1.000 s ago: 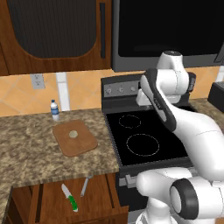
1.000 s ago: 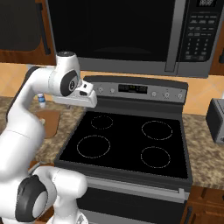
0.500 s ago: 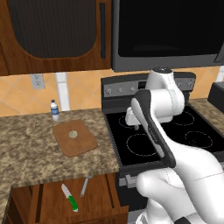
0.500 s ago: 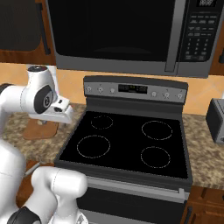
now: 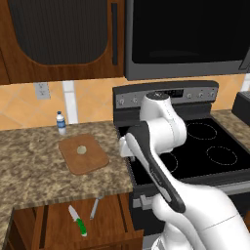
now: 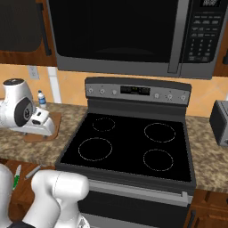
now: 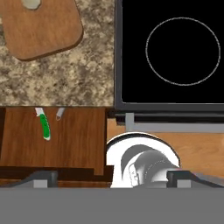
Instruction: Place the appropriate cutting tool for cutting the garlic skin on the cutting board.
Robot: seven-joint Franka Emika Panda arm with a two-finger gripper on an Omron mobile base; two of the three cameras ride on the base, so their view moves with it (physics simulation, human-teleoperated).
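Note:
The cutting tool, a small knife [image 7: 44, 126] with a green handle, lies in an open wooden drawer [image 7: 78, 144] below the counter, also seen as the knife [image 5: 78, 221] and the knife [image 6: 17, 177]. A grey peeler [image 7: 60, 113] lies just right of it. On the counter sits the reddish-brown cutting board [image 5: 84, 156] with the pale garlic [image 5: 82, 150] on it; the hand view has the board [image 7: 43, 27] and garlic [image 7: 31, 3] at its top left. My gripper [image 7: 112, 177] hangs open and empty, high above the seam between counter and stove, right of the drawer.
A black stove [image 5: 205, 146] with ring burners fills the right side, with a microwave [image 6: 120, 35] above it. A small water bottle [image 5: 60, 122] stands behind the board by the wall. A toaster [image 6: 220, 122] sits at the far right. The granite counter [image 5: 29, 171] surrounds the board.
The arm has swung left from over the stove to the counter's right edge, and the hand now points down. The jaws have opened a little wider. Knife, peeler, board and garlic have not moved.

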